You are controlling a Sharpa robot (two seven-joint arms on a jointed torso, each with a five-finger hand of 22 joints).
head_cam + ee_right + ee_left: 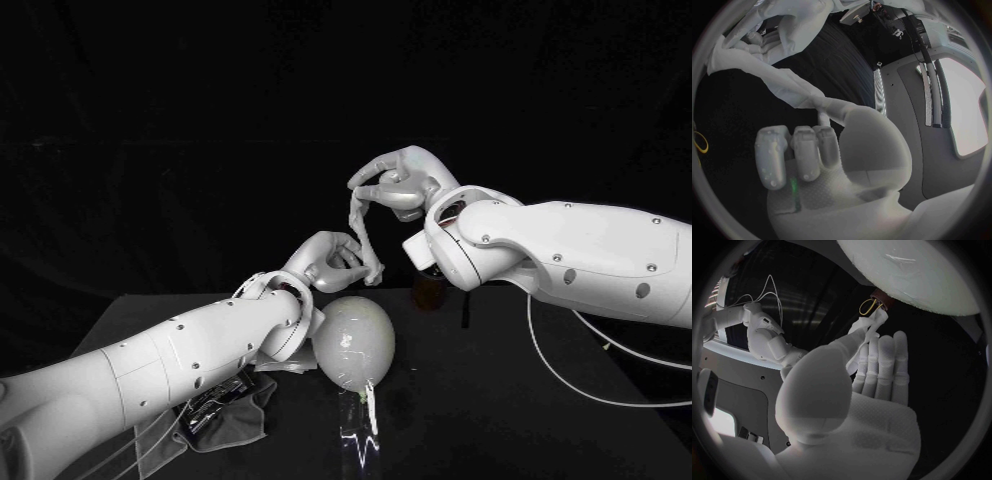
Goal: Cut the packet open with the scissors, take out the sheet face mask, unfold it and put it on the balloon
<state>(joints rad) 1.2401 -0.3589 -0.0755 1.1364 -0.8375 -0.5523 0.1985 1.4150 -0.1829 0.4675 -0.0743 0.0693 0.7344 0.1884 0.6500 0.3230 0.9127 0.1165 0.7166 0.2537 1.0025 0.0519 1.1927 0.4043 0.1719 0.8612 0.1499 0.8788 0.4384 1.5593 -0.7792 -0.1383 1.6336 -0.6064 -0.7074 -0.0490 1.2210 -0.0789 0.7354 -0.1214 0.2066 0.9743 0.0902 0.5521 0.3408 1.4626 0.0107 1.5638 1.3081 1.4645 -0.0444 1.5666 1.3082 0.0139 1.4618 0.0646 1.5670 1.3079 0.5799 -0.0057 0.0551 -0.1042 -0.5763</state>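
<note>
As the right hand [392, 186] pinches its upper end, the face mask [358, 226] hangs down to the part-open left hand.

Pale sheet mask [361, 230], bunched into a twisted strip, hanging from raised right robot hand [397, 187] to lower left robot hand [332, 262]; whitish egg-shaped balloon [355, 340] lying on tabletop [548, 400] beneath.

The mask [361, 230] is twisted into a thin strand, so its openings and how far it is unfolded cannot be told. Its upper end is partly hidden by the fingers of the right hand [397, 185]. The left arm [173, 360] covers one side of the balloon [358, 340] and much of a dark bundle [231, 415] that is too dim to identify, and a brown thing [427, 292] is mostly hidden under the right forearm [591, 255].
</note>
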